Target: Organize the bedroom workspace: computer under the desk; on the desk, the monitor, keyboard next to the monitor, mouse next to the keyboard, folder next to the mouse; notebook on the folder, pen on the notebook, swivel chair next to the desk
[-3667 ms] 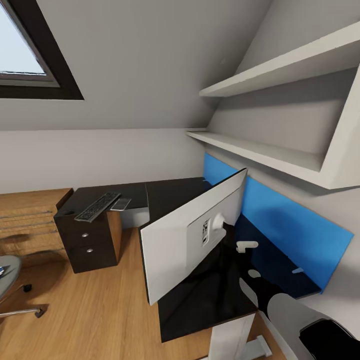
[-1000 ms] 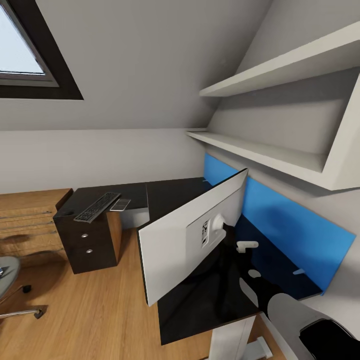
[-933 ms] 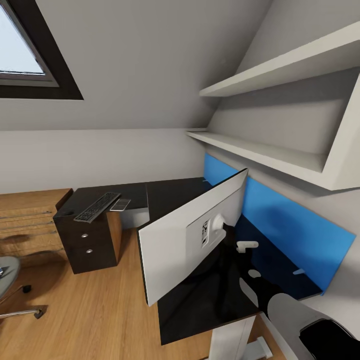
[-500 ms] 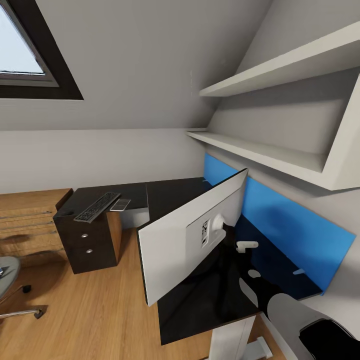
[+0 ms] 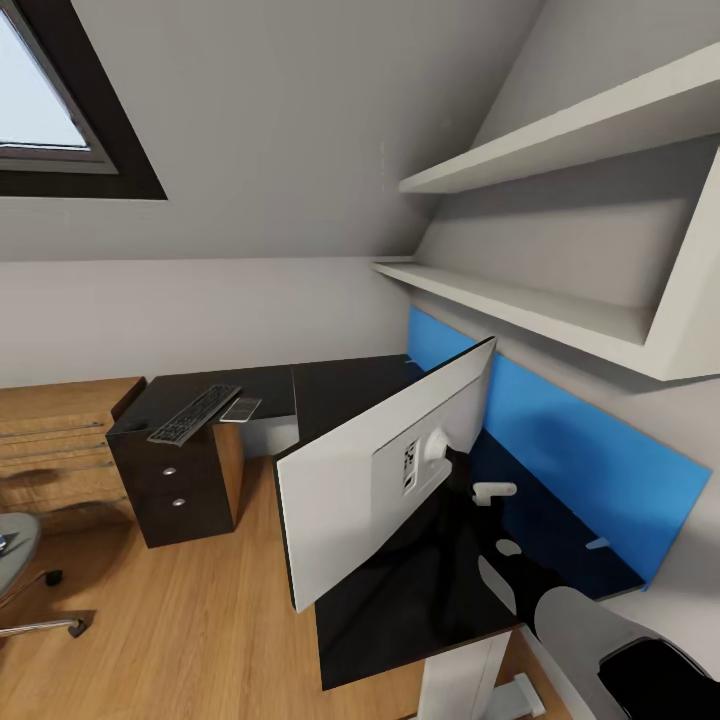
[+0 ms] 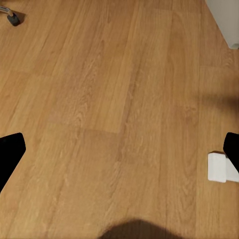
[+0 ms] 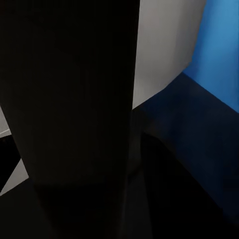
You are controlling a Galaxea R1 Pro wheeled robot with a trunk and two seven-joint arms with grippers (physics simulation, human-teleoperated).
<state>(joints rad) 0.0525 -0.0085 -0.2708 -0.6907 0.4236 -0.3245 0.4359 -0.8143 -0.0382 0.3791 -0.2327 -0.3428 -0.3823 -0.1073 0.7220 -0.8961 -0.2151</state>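
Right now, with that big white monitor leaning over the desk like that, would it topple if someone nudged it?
Probably, yes. The monitor stands tilted, its lower corner hanging past the edge of the desk, so a push could tip it off. It is a broad, thin, rigid panel, likely top-heavy on its small mount. Its smooth back looks slippery to grip.

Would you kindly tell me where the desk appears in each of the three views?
Head view: the desk, black top at lower centre, under the monitor.
Left wrist view: the white block on the wooden floor is probably its foot.
Right wrist view: the desk, dark surface below the blue wall panel.
Shared landmark: the blue wall panel.
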